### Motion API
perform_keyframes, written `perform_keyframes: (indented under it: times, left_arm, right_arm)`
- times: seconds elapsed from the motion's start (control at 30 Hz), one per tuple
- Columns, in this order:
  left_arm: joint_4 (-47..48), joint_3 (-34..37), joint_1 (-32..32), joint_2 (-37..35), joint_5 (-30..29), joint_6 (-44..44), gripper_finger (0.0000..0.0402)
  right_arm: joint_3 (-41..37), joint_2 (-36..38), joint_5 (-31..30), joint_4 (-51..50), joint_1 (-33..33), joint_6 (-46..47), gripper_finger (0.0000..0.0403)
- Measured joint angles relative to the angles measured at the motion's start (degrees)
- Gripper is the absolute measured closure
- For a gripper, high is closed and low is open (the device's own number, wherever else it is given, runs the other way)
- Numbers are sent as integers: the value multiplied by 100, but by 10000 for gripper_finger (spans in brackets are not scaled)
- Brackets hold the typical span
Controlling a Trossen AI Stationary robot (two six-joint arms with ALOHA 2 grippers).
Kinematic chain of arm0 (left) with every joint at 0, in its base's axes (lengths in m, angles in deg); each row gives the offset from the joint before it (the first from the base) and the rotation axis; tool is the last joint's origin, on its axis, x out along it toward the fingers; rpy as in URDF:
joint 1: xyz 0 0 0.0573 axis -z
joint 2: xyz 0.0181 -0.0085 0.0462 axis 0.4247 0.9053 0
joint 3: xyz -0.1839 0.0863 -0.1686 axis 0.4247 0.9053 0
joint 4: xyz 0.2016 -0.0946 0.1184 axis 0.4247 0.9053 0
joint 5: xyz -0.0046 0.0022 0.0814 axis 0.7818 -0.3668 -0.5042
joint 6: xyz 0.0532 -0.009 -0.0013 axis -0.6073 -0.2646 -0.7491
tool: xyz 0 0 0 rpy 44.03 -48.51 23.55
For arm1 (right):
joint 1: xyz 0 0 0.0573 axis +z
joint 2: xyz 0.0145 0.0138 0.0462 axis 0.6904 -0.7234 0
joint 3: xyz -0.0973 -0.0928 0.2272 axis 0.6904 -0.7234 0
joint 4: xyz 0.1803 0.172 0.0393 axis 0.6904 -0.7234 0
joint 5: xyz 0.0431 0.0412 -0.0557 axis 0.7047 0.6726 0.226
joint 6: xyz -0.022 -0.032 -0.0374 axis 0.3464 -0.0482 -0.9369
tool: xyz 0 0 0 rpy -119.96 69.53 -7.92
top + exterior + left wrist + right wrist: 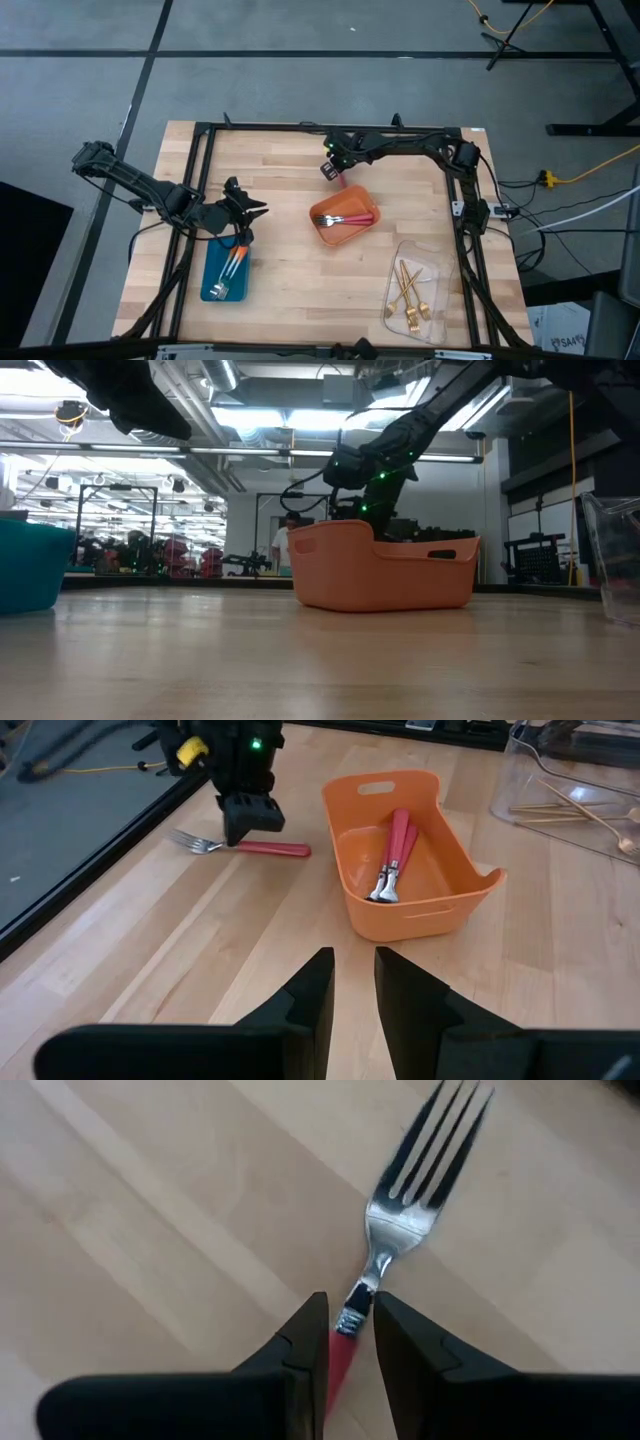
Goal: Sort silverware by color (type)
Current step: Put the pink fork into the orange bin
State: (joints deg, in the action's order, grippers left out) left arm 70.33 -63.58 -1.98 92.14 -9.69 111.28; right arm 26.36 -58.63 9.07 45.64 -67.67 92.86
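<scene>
- You have a pale wooden table (pixel 300 160) with light plank stripes and a black frame.
- The middle tray (pixel 343 216) is orange; the forks (pixel 345 217) inside have pink-red handles and silver heads.
- The left tray (pixel 224 271) is blue, holding forks with orange handles (pixel 234 262).
- The clear tray (pixel 415 292) on your right holds all-gold forks (pixel 408 294).
- The fork (pixel 405 1220) lying on the wood is silver with a red handle.
</scene>
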Motion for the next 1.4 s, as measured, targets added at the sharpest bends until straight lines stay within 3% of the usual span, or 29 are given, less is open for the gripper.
perform_keyframes:
  times: [0.5,1.4]
  left_arm:
    - [3,0,-1,3,2,1,332]
    - [4,0,-1,1,2,1,332]
  right_arm:
    - [28,-252,-68,34,0,-2,331]
    - [-12,74,-101,-78,0,-5,331]
